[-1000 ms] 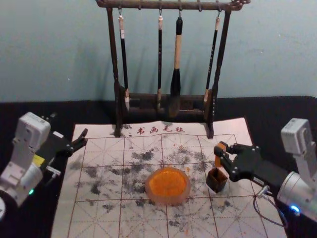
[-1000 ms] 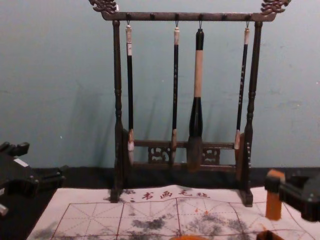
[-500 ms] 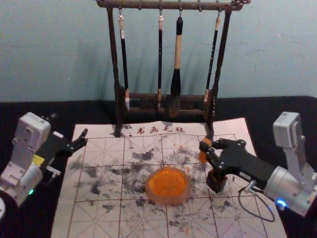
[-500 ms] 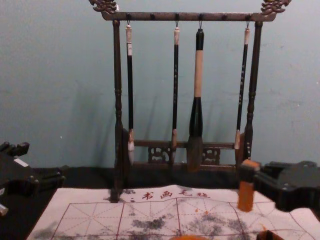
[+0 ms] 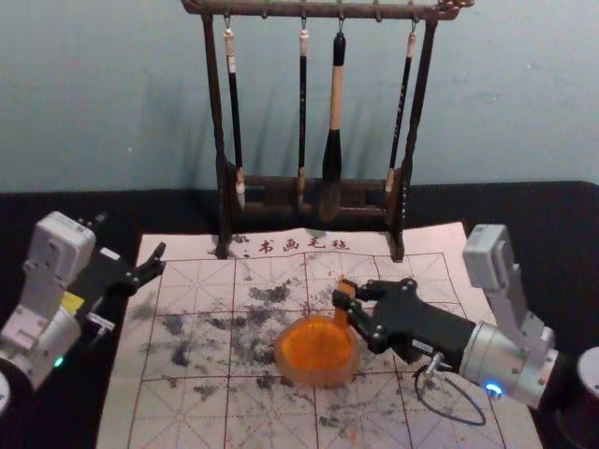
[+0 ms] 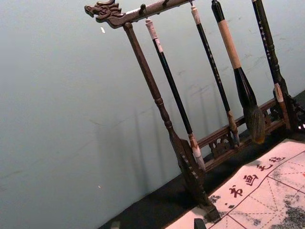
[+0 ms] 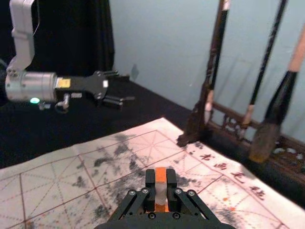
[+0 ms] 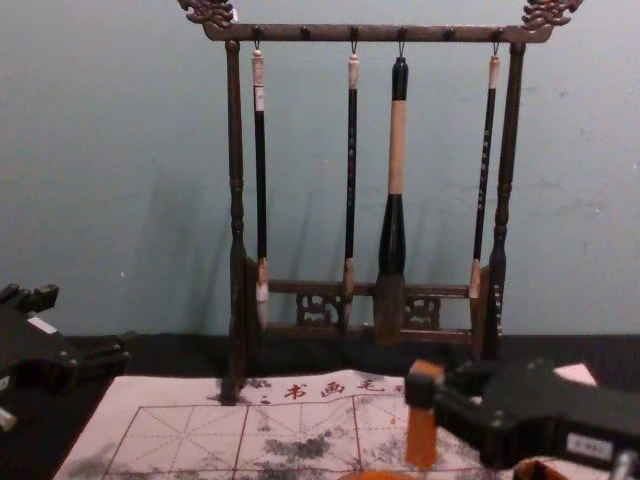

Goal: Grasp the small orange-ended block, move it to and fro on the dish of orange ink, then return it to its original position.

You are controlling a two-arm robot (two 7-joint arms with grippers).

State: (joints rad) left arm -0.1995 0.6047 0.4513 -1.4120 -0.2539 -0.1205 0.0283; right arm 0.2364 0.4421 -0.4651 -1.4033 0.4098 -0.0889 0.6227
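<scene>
Now right end effector point(image 5: 346, 296) holds block point(image 8: 421, 438) near ink point(image 5: 314, 345) dish point(image 5: 316, 378); left point(image 5: 131, 236) wide near mat point(image 5: 178, 416)

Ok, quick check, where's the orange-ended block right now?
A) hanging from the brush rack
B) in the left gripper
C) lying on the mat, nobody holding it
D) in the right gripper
D: the right wrist view has the block pinched between both fingers of the right gripper, while the left gripper stands open off to the left side.
</scene>
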